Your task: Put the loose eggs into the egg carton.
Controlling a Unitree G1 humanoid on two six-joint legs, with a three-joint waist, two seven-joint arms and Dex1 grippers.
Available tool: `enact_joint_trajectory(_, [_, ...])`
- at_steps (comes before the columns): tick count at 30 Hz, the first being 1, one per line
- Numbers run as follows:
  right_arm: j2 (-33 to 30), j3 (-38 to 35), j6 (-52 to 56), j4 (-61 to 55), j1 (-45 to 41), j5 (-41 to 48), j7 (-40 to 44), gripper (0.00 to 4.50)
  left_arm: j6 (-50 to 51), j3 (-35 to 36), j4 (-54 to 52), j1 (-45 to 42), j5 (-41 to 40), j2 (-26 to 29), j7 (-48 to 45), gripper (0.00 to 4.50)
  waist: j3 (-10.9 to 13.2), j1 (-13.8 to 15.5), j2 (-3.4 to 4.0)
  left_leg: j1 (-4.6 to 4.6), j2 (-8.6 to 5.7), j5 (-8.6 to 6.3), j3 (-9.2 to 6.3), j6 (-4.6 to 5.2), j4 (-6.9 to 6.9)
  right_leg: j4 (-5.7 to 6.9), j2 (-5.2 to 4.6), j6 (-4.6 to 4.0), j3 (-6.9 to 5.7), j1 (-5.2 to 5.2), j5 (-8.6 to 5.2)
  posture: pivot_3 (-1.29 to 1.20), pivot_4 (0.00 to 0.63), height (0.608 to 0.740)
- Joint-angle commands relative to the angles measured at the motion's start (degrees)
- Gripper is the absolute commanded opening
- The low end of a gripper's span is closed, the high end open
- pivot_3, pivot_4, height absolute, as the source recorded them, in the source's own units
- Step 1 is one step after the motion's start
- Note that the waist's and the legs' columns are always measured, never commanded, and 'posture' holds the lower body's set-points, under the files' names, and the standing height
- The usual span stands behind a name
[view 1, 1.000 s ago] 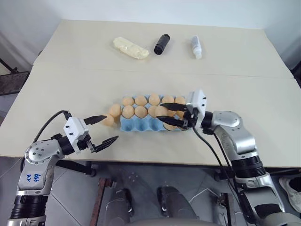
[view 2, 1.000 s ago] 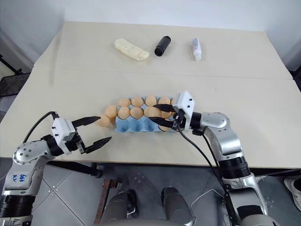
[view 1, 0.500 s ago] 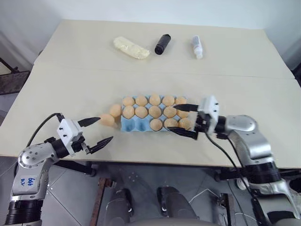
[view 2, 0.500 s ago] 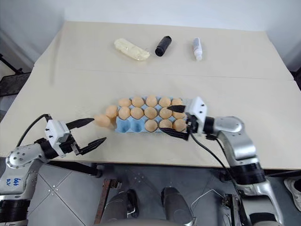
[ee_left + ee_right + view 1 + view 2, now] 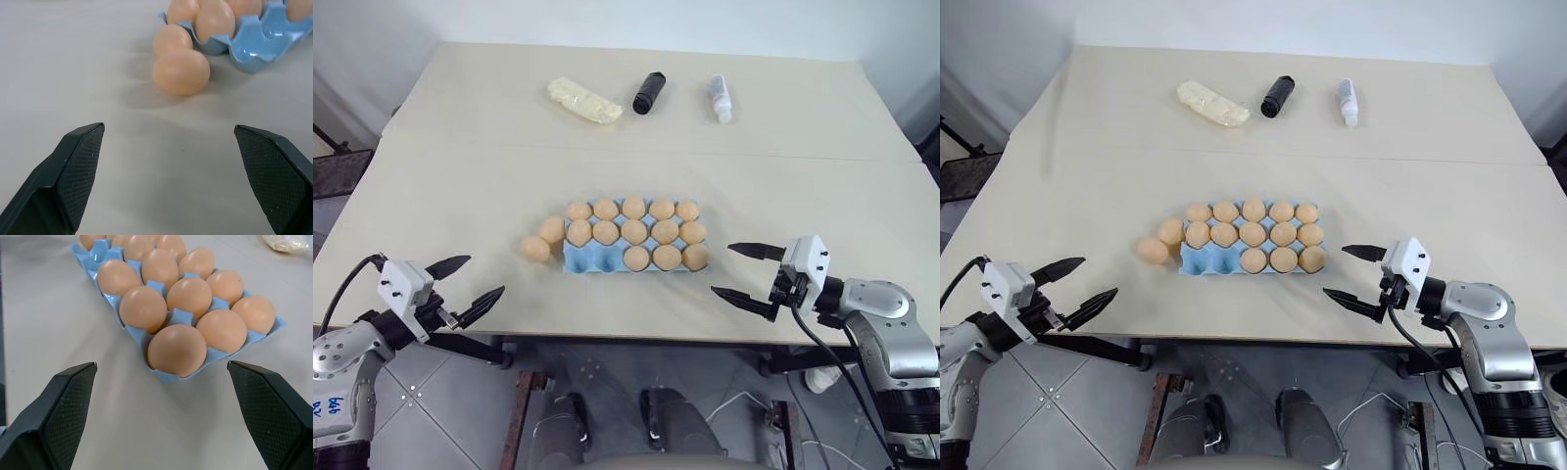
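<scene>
The two loose eggs (image 5: 543,239) lie on the table by the carton's (image 5: 597,258) left end, nearer the open, empty left gripper (image 5: 470,284) than the open right gripper (image 5: 744,272).

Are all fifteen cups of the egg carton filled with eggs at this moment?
No: the egg carton has two bare cups at the left end of its near row, and two loose eggs lie on the table beside it.

- A pale yellow lumpy oblong (image 5: 584,100) lay at the far side of the beige table (image 5: 460,186).
- A black cylinder (image 5: 649,92) lay on its side just beside it.
- A small white bottle (image 5: 721,97) lay farther along, apart.
</scene>
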Motion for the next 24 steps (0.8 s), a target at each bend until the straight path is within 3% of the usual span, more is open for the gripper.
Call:
enact_joint_trajectory(1, [-0.1, -0.2, -1.3, -1.4, -0.1, 0.5, 0.2, 4.48, 0.0, -3.5, 0.7, -5.0, 0.6, -1.2, 1.0, 4.50, 0.0, 0.4, 0.00, 0.00, -0.01, 0.01, -0.01, -0.01, 0.00, 0.00, 0.00, 0.00, -0.01, 0.00, 0.00, 0.00, 0.150, 0.740])
enact_joint_trajectory(14, [0.5, 0.8, 0.2, -5.4, 1.1, 0.9, -2.3, 4.48, -5.6, -15.0, 18.8, -21.2, 9.4, -6.2, 3.1, 4.50, 0.0, 1.2, -0.01, -0.01, 0.06, 0.30, 0.06, -0.11, 0.07, 0.06, 0.17, 0.02, 0.08, -0.07, -0.02, 0.00, 0.150, 0.740])
enact_joint_trajectory(17, [0.5, 0.7, 0.6, -6.0, 1.8, 0.9, -3.1, 4.50, -6.7, -14.9, 19.7, -21.8, 9.1, -6.4, 2.6, 3.89, 0.0, 1.3, -0.01, -0.02, 0.07, 0.30, 0.06, -0.11, 0.08, 0.07, 0.17, 0.03, 0.07, -0.07, -0.02, 0.00, 0.150, 0.740])
enact_joint_trajectory(21, [0.6, 0.7, 0.7, -6.2, 2.2, 0.9, -4.0, 4.50, -7.3, -13.9, 19.8, -21.8, 8.8, -5.7, 2.7, 2.64, 0.0, 1.3, -0.01, -0.01, 0.07, 0.31, 0.05, -0.12, 0.10, 0.13, 0.17, 0.03, 0.06, -0.07, -0.03, 0.00, 0.150, 0.740])
enact_joint_trajectory(24, [0.7, 0.8, 0.6, -6.2, 2.6, 0.8, -4.5, 4.50, -6.3, -12.2, 16.1, -20.6, 6.0, -4.9, 1.1, 2.46, 0.0, 1.3, -0.01, -0.01, 0.07, 0.32, 0.06, -0.12, 0.13, 0.18, 0.17, 0.03, 0.05, -0.07, -0.02, 0.00, 0.150, 0.740])
